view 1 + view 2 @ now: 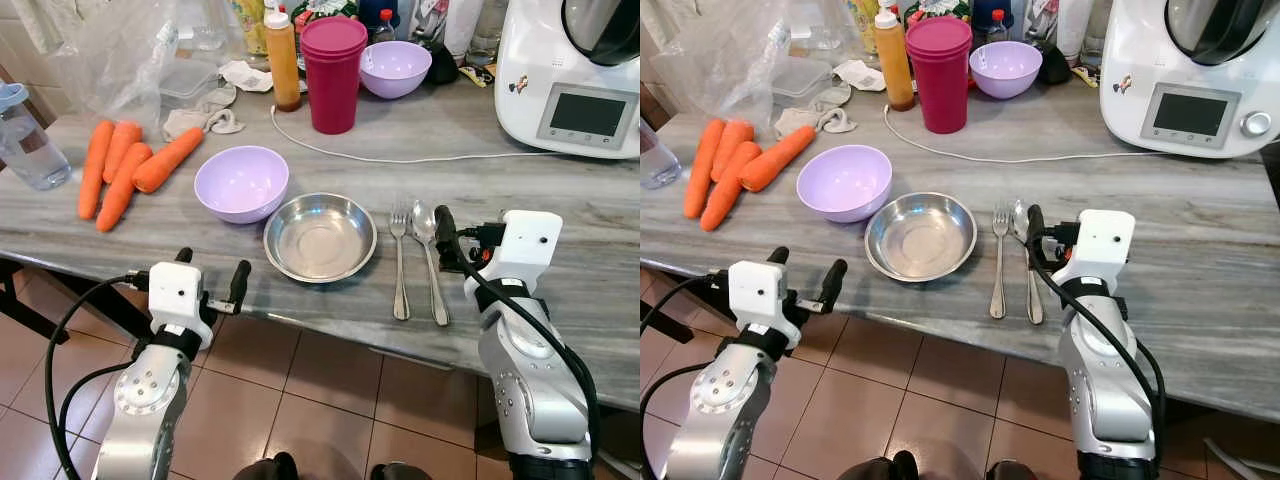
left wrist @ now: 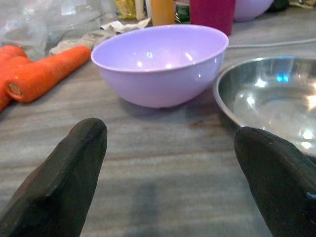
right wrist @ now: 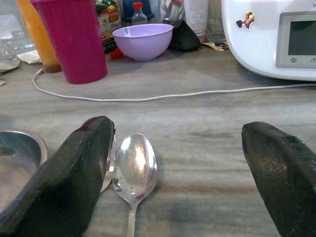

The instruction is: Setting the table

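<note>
Left hand [image 1: 212, 281] at lower left of the frame, fingers spread, empty, at the desk [image 1: 560, 270] edge. Right hand [image 3: 177, 182] lower right, spread, empty — near finger just beside the spoon [image 1: 428, 250]. Fork [image 1: 399, 255] lies touching-close beside the spoon, right of the steel bowl [image 1: 320, 236] at centre. Lilac bowl [image 1: 241, 182] up-left of it, carrots [image 1: 125, 165] further left; red cup [image 1: 333, 72] at top centre. Judgement: cutlery placement step — next move likely needs the right hand centred over the spoon handle before closing.
</note>
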`<state>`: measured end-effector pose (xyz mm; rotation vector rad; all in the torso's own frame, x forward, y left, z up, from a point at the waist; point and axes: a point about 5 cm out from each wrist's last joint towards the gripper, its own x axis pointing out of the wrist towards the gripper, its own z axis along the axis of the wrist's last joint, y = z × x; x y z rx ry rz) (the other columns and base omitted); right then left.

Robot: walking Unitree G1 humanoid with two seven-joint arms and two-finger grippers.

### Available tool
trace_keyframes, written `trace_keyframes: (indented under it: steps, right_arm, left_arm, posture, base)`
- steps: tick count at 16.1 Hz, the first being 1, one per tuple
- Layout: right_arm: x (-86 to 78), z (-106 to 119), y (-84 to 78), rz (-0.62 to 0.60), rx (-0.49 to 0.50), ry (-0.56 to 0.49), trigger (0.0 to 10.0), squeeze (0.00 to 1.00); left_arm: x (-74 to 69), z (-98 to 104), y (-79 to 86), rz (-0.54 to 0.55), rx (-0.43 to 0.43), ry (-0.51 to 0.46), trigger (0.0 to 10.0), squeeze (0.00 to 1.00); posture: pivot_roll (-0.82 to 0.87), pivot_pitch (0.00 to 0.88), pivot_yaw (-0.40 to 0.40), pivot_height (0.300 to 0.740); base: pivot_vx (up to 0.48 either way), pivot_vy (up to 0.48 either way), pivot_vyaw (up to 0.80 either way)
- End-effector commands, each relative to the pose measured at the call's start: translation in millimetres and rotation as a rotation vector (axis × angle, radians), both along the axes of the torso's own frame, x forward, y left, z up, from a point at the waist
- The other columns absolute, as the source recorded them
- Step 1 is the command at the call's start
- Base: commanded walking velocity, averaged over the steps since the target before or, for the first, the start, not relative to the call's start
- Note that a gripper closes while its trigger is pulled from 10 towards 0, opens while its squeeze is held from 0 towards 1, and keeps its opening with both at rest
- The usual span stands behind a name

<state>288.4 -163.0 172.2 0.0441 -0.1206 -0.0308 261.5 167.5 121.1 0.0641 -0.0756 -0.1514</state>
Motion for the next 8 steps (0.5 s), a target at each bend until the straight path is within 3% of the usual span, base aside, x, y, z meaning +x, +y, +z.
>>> trace_keyframes:
  steps: [1,8]
  right_arm:
    - [-1.6,2.7,2.7,0.011,-0.001,-0.018,10.0,0.00]
    - [-3.1,1.7,3.3,0.015,0.004,-0.018,10.0,0.00]
  left_arm:
    - [0.1,-2.4,0.6,0.017,0.007,0.013,10.0,0.00]
    - [-0.1,-3.8,-1.7,0.018,0.016,0.022,10.0,0.00]
  posture:
    - [-0.16,0.149,0.059,0.740]
    - [-0.17,0.156,0.058,0.740]
  base:
    - [0.000,0.000,-0.79]
    - [0.000,0.000,-0.78]
